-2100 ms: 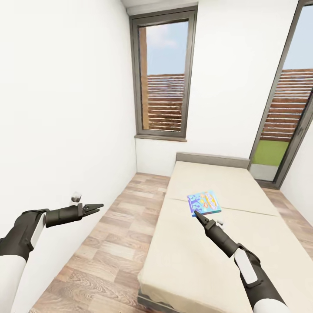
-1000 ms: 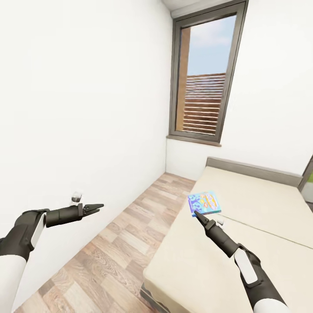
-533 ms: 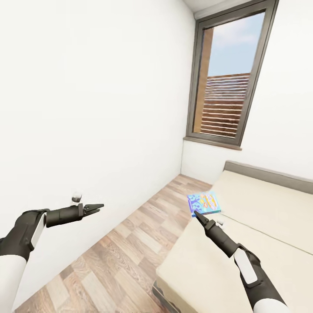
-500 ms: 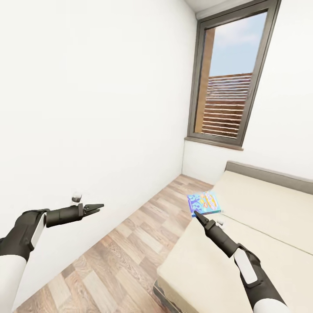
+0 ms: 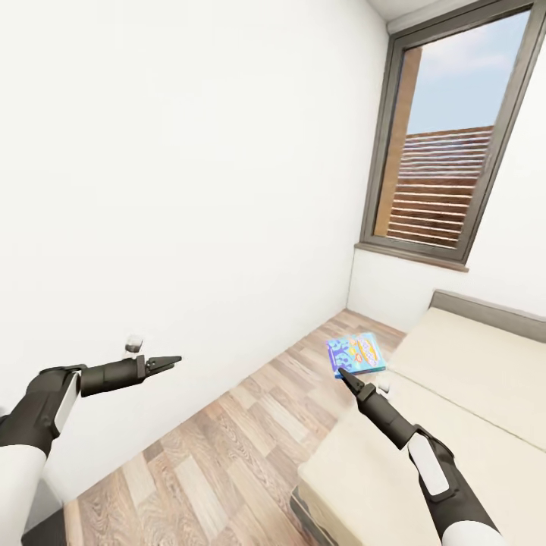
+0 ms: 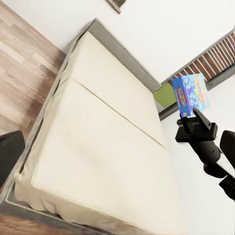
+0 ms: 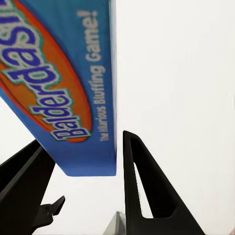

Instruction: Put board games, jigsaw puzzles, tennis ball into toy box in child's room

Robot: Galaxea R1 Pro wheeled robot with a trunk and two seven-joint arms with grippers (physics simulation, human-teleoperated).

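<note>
One light-blue board game [image 5: 356, 354] is off the bed [image 5: 470, 379] and held at its near edge by the right gripper [image 5: 343, 373], jaws clamped on the thin box; it hangs in the air over the floor just beside the mattress edge; delivery to the toy box is, I judge, not yet done; the box is held roughly flat, reaching out from the fingers, printed face up; the left gripper [image 5: 171, 361] holds nothing, its jaws wide open.

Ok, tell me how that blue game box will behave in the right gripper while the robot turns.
The blue game box looks thin and stiff: it stands out from the right gripper without sagging. It is pinched only near one corner, so it may pivot or slip. It seems light for its size, as two slim fingers hold it up.
</note>
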